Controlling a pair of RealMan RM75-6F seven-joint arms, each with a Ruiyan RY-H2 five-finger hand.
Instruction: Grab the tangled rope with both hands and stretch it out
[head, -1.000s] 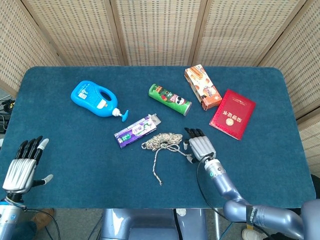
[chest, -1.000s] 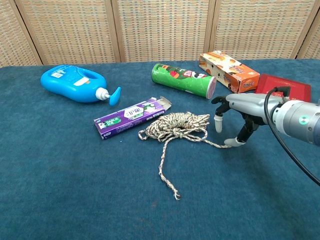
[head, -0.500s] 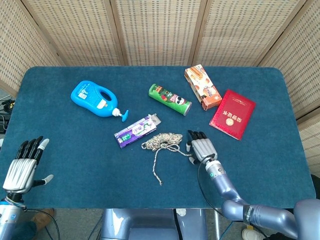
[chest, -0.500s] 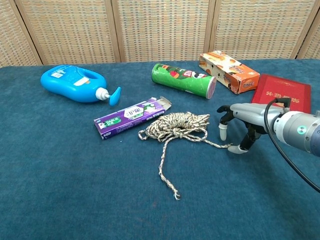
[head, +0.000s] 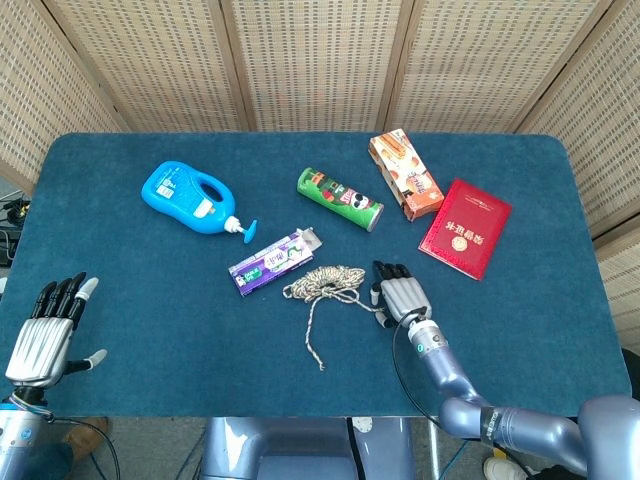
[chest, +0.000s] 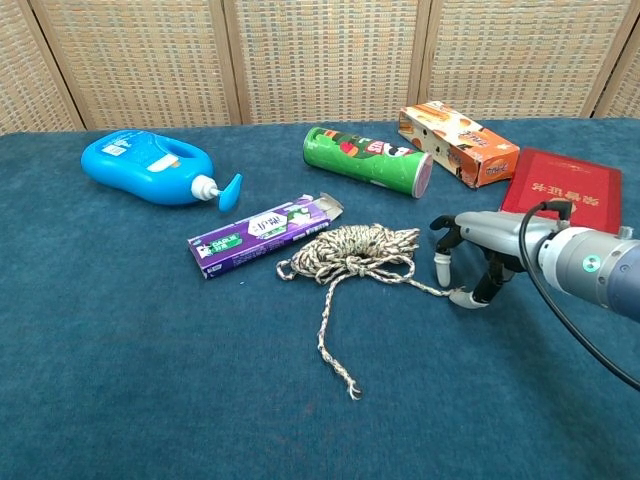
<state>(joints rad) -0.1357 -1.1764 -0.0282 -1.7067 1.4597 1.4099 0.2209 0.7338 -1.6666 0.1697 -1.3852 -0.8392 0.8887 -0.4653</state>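
Note:
The tangled rope (head: 326, 279) (chest: 357, 249) lies in a bundle at mid-table. One loose end trails toward the near edge, and a thin strand runs right along the cloth. My right hand (head: 402, 295) (chest: 478, 252) sits low, just right of the bundle, with its fingers (chest: 441, 262) spread and pointing mostly forward. Its thumb tip touches the end of the thin strand, and nothing is gripped. My left hand (head: 45, 335) hovers at the near left edge, far from the rope, with its fingers apart and empty. Only the head view shows it.
A purple toothpaste box (head: 275, 262) (chest: 262, 233) lies right against the rope's left side. Behind are a blue bottle (head: 188, 197) (chest: 145, 165), a green can (head: 340, 198) (chest: 365, 158) and an orange box (head: 405, 175) (chest: 458, 142). A red booklet (head: 465, 228) (chest: 560, 185) lies right of my right hand.
My right hand has dropped toward the cloth and edged slightly nearer the rope's right strand. The rope and my left hand have not moved.

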